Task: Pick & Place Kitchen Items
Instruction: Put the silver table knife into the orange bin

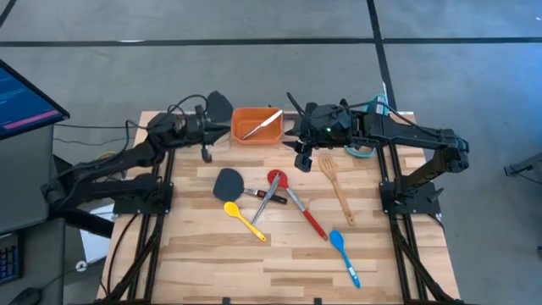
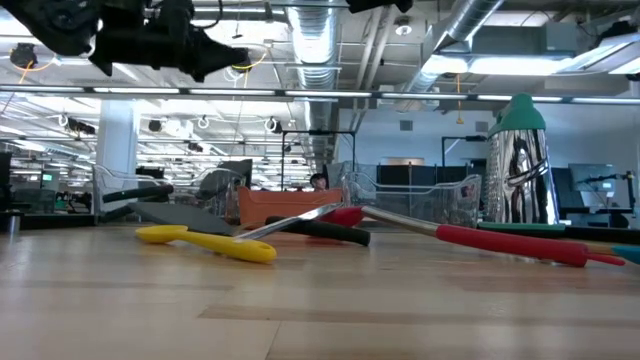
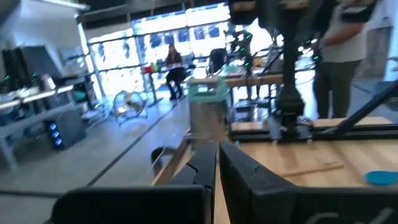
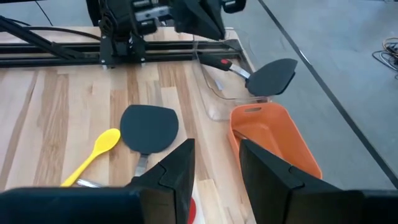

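Black and thin-bladed, the spatula (image 1: 229,183) lying mid-bench looks light, stiff and slightly slick, best pinched on its narrow handle beside the red spoon (image 1: 275,179), while the left tool (image 1: 206,154) is pressed together empty and the right tool (image 1: 303,161) stands apart.

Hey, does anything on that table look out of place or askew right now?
One black spatula lies half out of the clear bin beside the orange bin, its blade overhanging the rim.
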`<state>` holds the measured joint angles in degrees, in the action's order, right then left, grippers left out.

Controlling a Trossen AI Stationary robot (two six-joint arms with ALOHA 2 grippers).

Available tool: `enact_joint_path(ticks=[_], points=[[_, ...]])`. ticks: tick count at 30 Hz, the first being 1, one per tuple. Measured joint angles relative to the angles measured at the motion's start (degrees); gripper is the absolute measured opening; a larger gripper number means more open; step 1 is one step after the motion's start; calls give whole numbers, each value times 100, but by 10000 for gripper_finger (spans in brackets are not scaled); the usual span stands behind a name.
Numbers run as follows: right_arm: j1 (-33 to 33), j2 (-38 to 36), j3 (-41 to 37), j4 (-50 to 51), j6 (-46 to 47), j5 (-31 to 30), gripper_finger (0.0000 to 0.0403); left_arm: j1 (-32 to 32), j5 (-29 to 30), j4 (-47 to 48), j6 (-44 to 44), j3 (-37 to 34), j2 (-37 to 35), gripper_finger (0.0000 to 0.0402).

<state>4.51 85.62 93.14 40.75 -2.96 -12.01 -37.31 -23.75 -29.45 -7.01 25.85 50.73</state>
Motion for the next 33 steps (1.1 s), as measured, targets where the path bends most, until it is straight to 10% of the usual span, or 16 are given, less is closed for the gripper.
enact_joint_path(ticks=[33], points=[[9, 0, 0, -144, -2, 0, 120, 456, 15, -63, 2, 0, -270, 8]])
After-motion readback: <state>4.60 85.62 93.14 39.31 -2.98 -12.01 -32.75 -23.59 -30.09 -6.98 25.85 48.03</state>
